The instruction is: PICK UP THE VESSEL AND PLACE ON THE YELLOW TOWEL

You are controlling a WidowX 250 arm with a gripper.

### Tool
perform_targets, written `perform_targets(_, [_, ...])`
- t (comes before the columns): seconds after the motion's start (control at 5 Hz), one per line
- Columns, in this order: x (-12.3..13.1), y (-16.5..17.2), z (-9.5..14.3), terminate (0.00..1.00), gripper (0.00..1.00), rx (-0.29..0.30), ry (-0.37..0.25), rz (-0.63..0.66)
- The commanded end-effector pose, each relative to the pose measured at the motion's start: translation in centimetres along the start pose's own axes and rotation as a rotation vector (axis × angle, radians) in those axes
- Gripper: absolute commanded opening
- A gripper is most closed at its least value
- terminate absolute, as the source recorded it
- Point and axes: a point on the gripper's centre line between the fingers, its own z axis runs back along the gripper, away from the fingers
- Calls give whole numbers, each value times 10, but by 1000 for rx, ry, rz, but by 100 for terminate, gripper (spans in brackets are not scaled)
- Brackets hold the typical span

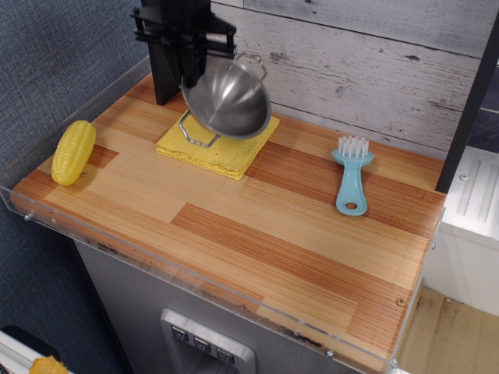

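Now the pincer [189, 58] pinches the rim of the vessel [227, 97], a steel two-handled pan hanging tilted just above the yellow towel [216, 146] at the desk's [257, 226] back, presumably so it can be lowered flat onto the cloth.

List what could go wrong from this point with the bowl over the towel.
1. The bowl hangs tilted in the gripper, held at its rim. If let go like this, it may land on one handle and rock or roll off the towel.
2. The towel is hardly wider than the bowl, so a small offset could leave it half on the wood.
3. The bowl hangs close to the back wall; levelling it could knock the wall.
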Motion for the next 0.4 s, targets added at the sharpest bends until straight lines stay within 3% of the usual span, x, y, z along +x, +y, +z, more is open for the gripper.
perform_targets(0.0, [0,12,-15,0,0,73,21,9])
perform_targets(0.2, [-1,15,-22,0,0,85,42,13])
